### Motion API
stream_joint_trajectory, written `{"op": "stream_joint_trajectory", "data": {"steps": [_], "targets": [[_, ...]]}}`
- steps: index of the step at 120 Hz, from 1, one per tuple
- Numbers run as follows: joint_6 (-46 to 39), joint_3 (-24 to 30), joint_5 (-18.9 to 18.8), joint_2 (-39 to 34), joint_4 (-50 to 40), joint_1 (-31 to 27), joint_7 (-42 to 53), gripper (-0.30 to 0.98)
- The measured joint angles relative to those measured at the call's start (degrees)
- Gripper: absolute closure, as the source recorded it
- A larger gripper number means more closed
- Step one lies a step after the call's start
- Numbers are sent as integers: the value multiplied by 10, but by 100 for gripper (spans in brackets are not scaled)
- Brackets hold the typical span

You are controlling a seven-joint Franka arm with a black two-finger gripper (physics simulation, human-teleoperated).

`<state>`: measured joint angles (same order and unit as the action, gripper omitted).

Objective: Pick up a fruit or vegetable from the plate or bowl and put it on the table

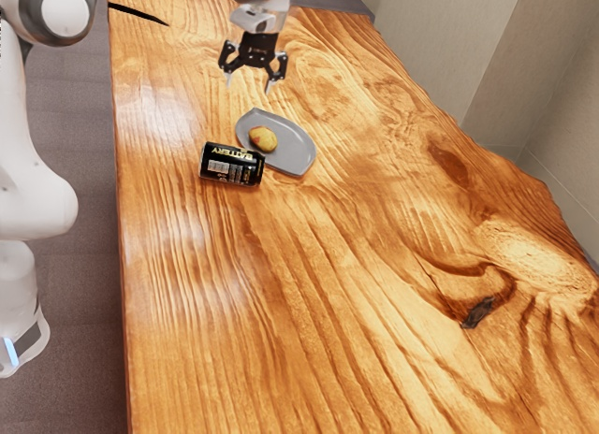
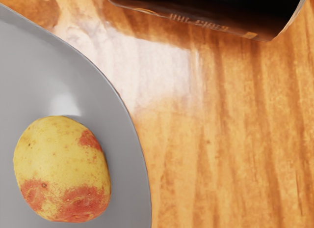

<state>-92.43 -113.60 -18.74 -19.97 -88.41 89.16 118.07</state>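
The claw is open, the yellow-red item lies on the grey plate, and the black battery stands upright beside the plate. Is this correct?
Not quite: the black battery lies on its side beside the grey plate, as the exterior view shows. The claw is open and the yellow-red item is on the plate.

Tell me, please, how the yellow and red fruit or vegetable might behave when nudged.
The potato-like piece looks rounded, so it could roll if pushed off-centre. Its smooth, plump skin suggests it is probably firm, yet possibly a little slippery.
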Motion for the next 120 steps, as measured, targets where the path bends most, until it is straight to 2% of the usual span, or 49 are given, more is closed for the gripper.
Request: {"op": "stream_joint_trajectory", "data": {"steps": [14,39,67,86,120], "targets": [[0,-53,4,-10,4,52,-2,0],[-3,-100,10,-29,16,117,-7,0],[-5,-130,18,-44,17,147,-13,0],[-7,-192,19,-57,42,218,-16,0],[-26,-211,33,-67,51,242,-23,0]]}}
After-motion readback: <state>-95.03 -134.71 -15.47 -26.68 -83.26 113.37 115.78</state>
